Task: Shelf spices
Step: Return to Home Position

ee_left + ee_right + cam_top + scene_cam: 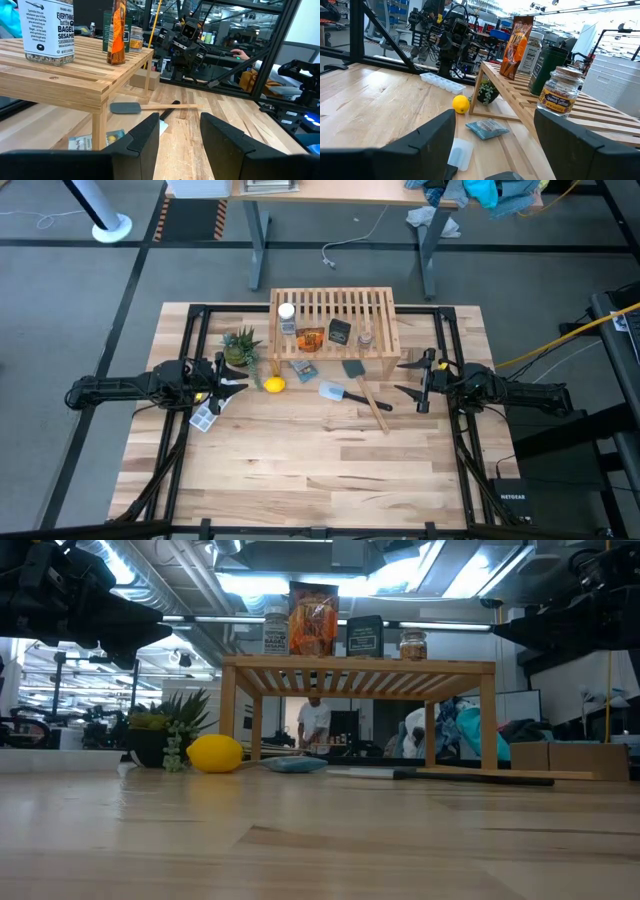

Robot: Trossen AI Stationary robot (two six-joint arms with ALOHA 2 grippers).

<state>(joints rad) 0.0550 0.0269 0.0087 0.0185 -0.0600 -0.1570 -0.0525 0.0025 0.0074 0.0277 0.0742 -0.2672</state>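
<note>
1. The left gripper [232, 376] hangs over the left side of the big butcher-block table [320, 470], at 9 o'clock from its middle. Its two dark fingers stand apart and hold nothing.
2. The right gripper [404, 377] hangs over the right side, at 3 o'clock. Its fingers are spread wide and are empty too.
3. The two grippers point in toward each other across the table.
4. A yellow lemon [274, 386] lies near the left gripper, at its 3 o'clock.
5. The light wooden slatted shelf [350, 298] stands at the far middle, at 12 o'clock. It lies at about 2 o'clock from the left gripper and 10 o'clock from the right one. Its long side runs from 9 to 3 o'clock.
6. All four spices stand on top of it in a row. They are the white-capped jar of seasoning [287, 313], the orange spice pouch [310, 338], the small black square tin [340, 331] and the tiny clear glass jar with brown bits [366, 336].
7. The right gripper is nearer the shelf, close to its right end.
8. I think nothing is left to pick up. Each arm only needs to pull back to its own side, away from the shelf.
</note>
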